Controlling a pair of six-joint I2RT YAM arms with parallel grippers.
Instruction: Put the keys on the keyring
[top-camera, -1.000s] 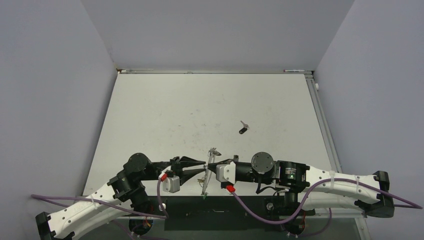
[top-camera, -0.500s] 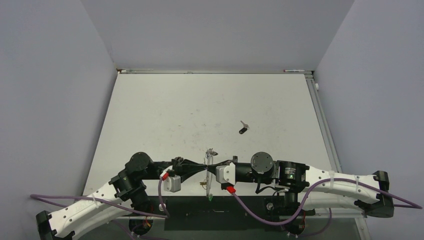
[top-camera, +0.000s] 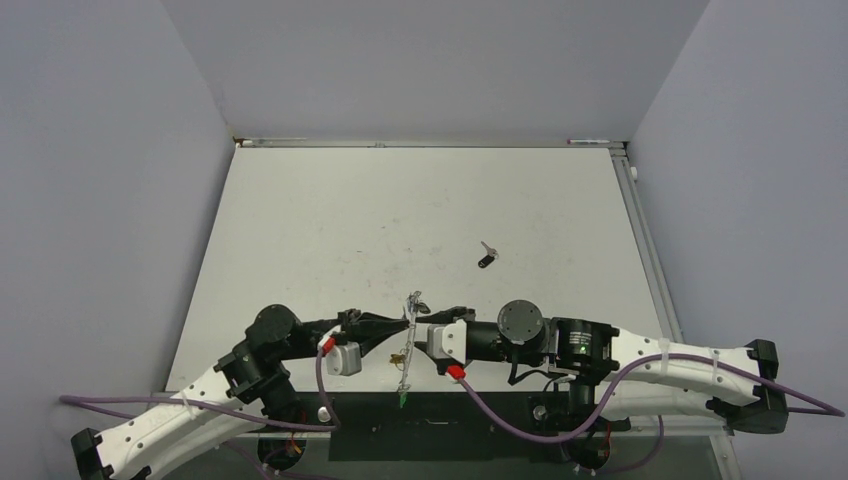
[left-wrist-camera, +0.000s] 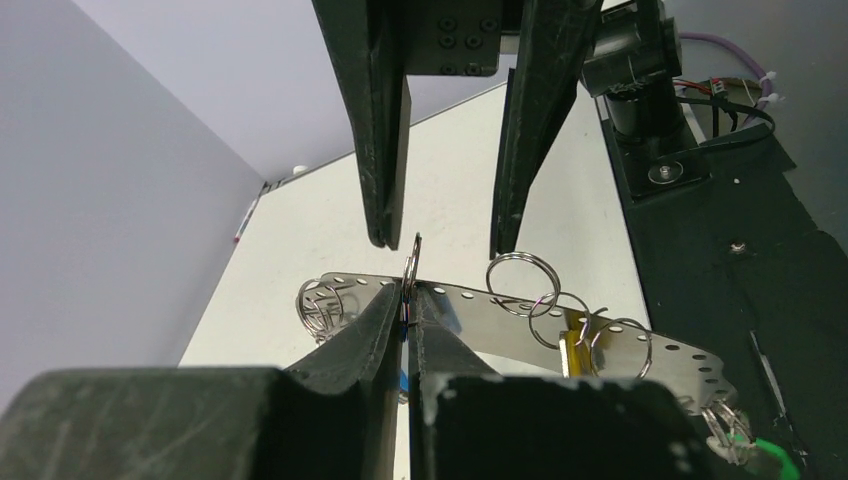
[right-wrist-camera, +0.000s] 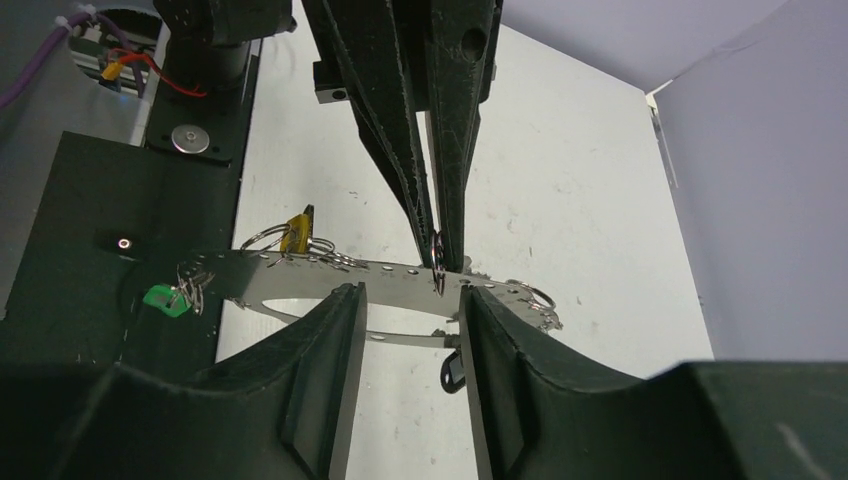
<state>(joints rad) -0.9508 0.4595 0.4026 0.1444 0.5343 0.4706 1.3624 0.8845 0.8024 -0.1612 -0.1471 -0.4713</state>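
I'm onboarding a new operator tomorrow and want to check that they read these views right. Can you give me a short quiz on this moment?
1. True or false: the right tool is shut on the keyring.
2. What colour is the head of the loose key lying on the table? A blue, B black, C yellow.
3. Which tool pinches the keyring's edge?

Key:
1. False: its fingers stand apart, both on the same side of the band.
2. B.
3. The left tool.
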